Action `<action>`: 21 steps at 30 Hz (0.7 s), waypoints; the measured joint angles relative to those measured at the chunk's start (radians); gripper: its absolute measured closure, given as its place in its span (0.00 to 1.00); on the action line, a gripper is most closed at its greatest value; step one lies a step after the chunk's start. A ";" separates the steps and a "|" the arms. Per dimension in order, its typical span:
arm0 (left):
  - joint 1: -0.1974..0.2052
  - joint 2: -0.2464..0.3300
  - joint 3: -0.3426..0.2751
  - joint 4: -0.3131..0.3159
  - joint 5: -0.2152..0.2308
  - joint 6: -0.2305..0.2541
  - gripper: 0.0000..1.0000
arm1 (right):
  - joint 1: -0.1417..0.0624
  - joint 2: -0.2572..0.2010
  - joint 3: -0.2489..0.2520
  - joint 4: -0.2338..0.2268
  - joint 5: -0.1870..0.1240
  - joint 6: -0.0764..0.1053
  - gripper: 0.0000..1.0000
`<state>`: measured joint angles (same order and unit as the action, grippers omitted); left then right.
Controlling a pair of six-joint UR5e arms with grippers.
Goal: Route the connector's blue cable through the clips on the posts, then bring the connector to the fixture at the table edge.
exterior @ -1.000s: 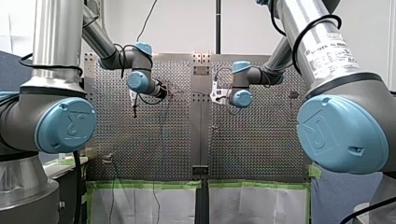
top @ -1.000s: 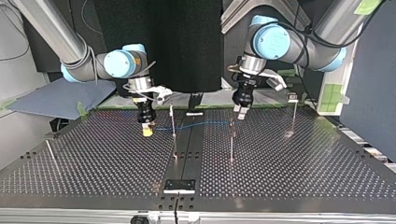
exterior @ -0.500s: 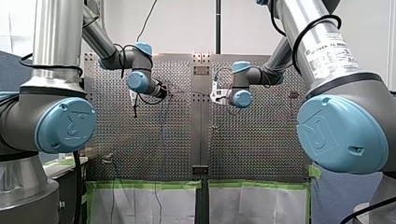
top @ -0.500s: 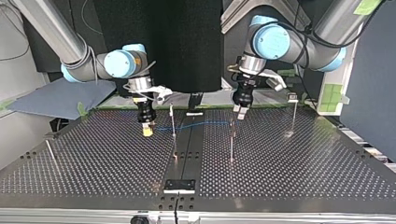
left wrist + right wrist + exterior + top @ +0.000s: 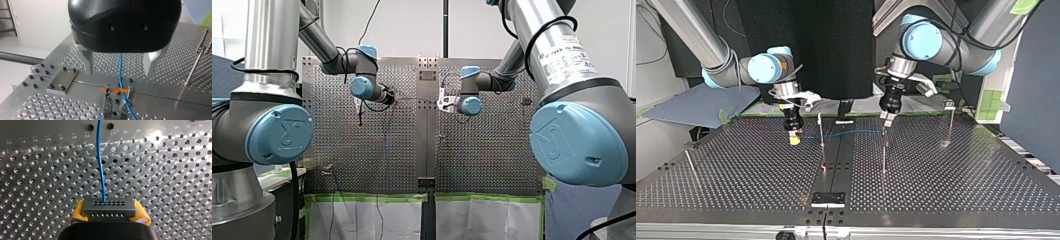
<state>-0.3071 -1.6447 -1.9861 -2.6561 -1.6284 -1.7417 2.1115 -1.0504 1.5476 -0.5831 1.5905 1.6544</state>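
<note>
One connector [image 5: 109,206], closest in the right wrist view: dark grey rectangular block, two rows of small holes across its facing side. Sits clamped between the yellow pads [image 5: 141,216] of the right gripper [image 5: 109,213], one pad on each short end, well above the perforated table [image 5: 175,182]. From the upper row, near the middle: a single thin blue cable [image 5: 101,165], running ahead of the gripper with a slight bend, clear of the plate.

In the top view, hangs at the view's left of the centre rail [image 5: 838,150]. As for the cable: stretches nearly level across the view, past the first post [image 5: 821,131] and over the rail, as far as the second post [image 5: 883,152], right below the left gripper [image 5: 884,121]. Cannot tell whether caught by anything on the first post.

In the left wrist view, passes down the middle between the metal fingers [image 5: 88,62], touching neither. Spread wide, those, and holding nothing. Just beyond the tips, meets a grey clip [image 5: 117,106] with an orange band [image 5: 105,89] across its top; cannot tell whether seated in it.

Further out in the top view: third post [image 5: 951,125], upright near the view's right, well apart from the cable, small head on top. Thin rod [image 5: 690,162] leaning at the far left. Dark fixture [image 5: 828,199] at the near edge, on the rail's line, well apart from the connector.
</note>
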 joint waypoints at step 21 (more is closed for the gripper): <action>-0.166 -0.081 0.011 0.114 -0.158 0.006 0.02 | 0.017 0.005 0.011 0.029 0.009 -0.007 1.00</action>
<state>-0.4727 -1.7252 -1.9750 -2.5423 -1.7864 -1.7356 2.1283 -1.0456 1.5591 -0.5538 1.5997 1.6471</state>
